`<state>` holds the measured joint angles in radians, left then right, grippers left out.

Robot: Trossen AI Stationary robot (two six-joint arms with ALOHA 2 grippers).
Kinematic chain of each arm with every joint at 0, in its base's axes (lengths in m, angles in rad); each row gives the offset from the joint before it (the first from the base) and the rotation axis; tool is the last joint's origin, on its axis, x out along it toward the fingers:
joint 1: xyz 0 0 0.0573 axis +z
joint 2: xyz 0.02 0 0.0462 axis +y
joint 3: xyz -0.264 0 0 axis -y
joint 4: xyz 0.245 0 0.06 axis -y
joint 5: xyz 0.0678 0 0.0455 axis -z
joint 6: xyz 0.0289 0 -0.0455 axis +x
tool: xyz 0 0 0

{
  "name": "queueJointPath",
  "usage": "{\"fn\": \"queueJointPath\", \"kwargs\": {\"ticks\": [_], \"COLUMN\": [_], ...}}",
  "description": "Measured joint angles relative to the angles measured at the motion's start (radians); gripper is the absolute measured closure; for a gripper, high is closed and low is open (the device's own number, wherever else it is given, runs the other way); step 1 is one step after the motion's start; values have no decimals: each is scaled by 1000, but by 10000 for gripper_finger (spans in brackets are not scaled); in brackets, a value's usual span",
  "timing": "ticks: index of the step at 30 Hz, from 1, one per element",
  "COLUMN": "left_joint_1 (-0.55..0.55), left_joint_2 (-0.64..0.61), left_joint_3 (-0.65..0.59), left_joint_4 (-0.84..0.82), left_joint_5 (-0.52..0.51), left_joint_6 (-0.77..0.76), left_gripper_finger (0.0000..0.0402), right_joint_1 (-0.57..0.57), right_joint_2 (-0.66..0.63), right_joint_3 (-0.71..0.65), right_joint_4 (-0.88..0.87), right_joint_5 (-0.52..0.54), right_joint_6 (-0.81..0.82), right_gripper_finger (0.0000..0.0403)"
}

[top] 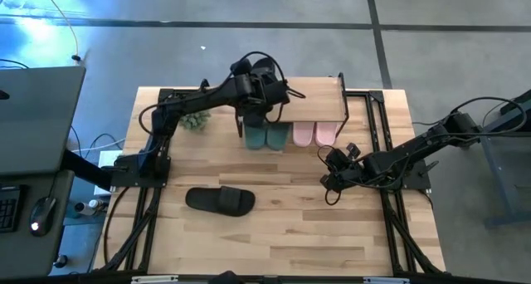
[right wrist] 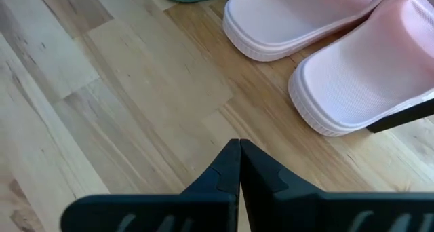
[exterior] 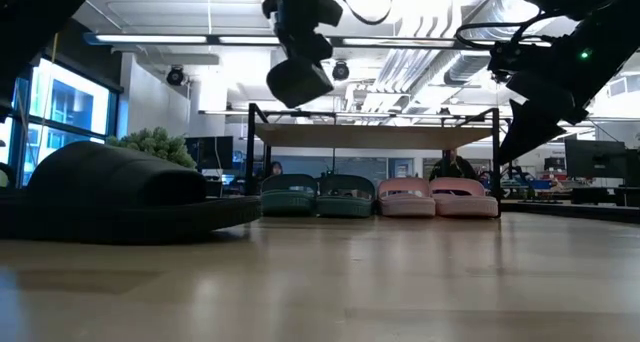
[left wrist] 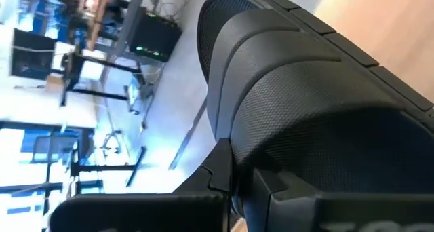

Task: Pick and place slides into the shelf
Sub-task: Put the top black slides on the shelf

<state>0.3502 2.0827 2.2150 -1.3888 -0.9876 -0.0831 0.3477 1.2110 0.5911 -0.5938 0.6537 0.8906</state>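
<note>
shelf (top: 319, 101) hides pink slides' (top: 314, 134) toes | left hand (top: 264, 72) covers black slide (left wrist: 305, 89), cropped in wrist view

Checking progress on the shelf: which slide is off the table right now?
One black slide, shut in the left claw above the shelf. The other black slide lies on the table; green and pink pairs sit under the shelf.

A small green plant (top: 193, 120) sits on the light wooden desk (top: 274, 234) near its far left corner. Beside the desk stand a monitor (top: 33, 118), a keyboard (top: 8, 209) and a mouse (top: 37, 216). Two people (exterior: 455, 166) sit far back in the room.
</note>
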Motion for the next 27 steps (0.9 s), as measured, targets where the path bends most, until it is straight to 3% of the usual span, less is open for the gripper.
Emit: {"fn": "queueJointPath", "kwargs": {"ticks": [4, 9, 16, 27], "left_joint_1": [-3, -3, -4, 5], "left_joint_2": [2, 48, 120, 125], "left_joint_3": [0, 0, -1, 0], "left_joint_4": [1, 15, 6, -94], "left_joint_5": [20, -46, -88, -99], "left_joint_6": [8, 53, 26, -82], "left_gripper_finger": [401, 401, 401, 401], "right_joint_1": [0, 0, 0, 0], "right_joint_2": [0, 0, 0, 0], "right_joint_3": [0, 0, 0, 0], "right_joint_4": [3, 5, 6, 17], "right_joint_5": [0, 8, 5, -19], "right_joint_6": [2, -1, -8, 6], "right_gripper_finger": [402, 402, 402, 402]}}
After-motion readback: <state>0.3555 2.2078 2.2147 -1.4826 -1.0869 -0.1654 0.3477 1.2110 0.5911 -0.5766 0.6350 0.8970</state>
